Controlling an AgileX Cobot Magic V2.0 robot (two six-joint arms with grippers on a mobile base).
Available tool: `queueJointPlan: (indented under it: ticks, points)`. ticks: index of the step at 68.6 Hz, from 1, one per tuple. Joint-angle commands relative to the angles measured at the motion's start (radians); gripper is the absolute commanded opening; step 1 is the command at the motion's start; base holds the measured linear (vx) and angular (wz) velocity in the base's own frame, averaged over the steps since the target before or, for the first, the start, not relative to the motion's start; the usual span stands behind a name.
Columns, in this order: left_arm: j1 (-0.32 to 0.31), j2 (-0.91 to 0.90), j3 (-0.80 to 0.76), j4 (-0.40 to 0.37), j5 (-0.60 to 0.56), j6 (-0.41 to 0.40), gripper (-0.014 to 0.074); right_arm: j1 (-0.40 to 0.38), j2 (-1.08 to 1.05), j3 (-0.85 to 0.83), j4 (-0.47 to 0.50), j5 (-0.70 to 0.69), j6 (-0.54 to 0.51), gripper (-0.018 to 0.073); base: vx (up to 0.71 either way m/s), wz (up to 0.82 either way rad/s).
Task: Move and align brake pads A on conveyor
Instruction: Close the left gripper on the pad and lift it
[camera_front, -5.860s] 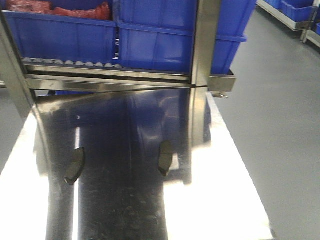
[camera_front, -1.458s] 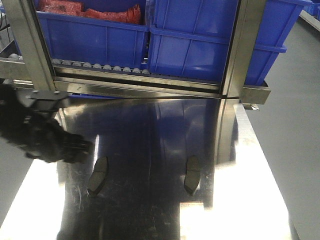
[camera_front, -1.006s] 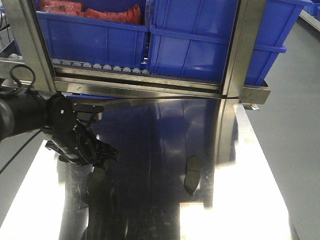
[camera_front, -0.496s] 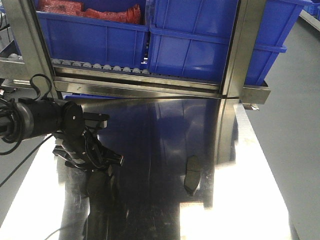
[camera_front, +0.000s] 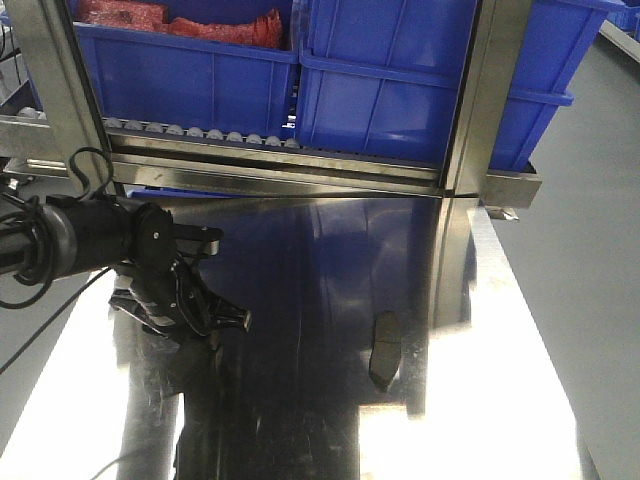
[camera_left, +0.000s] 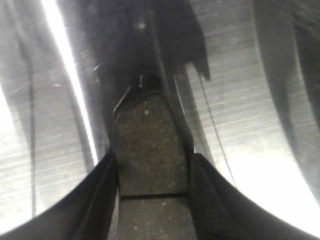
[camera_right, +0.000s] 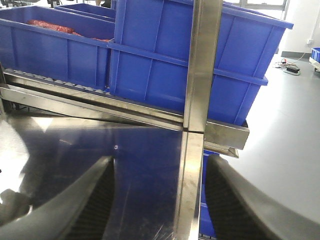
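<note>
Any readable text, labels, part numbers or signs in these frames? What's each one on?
No readable text in any view.
Blue plastic bins: no labels or print visible.
Dark-grey speckled brake pad in the left wrist view: plain face, no stamp visible.
Second dark-grey brake pad on the shiny steel tabletop: too small to show any marking.

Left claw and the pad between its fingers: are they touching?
Cannot tell. The left wrist view shows the left claw with its fingers closely flanking the pad, but neither contact nor a gap is plain along the pad's edges.
</note>
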Motion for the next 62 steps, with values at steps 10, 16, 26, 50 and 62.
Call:
queueJointPlan:
  ticks: [10, 16, 26, 50, 62]
  points:
    - [-0.046, -0.053, -0.01, -0.024, 0.018, -0.008, -0.0007, -0.005, 0.014, -0.027, -0.001, -0.074, -0.005, 0.04, 0.0, 0.0]
    - [-0.046, -0.094, -0.01, -0.015, 0.034, -0.008, -0.0007, -0.005, 0.014, -0.027, -0.001, -0.074, -0.005, 0.04, 0.0, 0.0]
    - [-0.047, -0.211, 0.012, 0.013, 0.024, -0.009, -0.0006, -0.005, 0.014, -0.027, -0.001, -0.074, -0.005, 0.04, 0.0, 0.0]
    - [-0.046, -0.575, 0.178, 0.213, 0.0, -0.113, -0.0006, -0.005, 0.014, -0.027, -0.001, -0.074, -0.005, 0.04, 0.0, 0.0]
    - [-0.046, -0.774, 0.292, 0.335, -0.013, -0.175, -0.0006, -0.005, 0.014, -0.027, -0.001, -0.074, -0.005, 0.04, 0.0, 0.0]
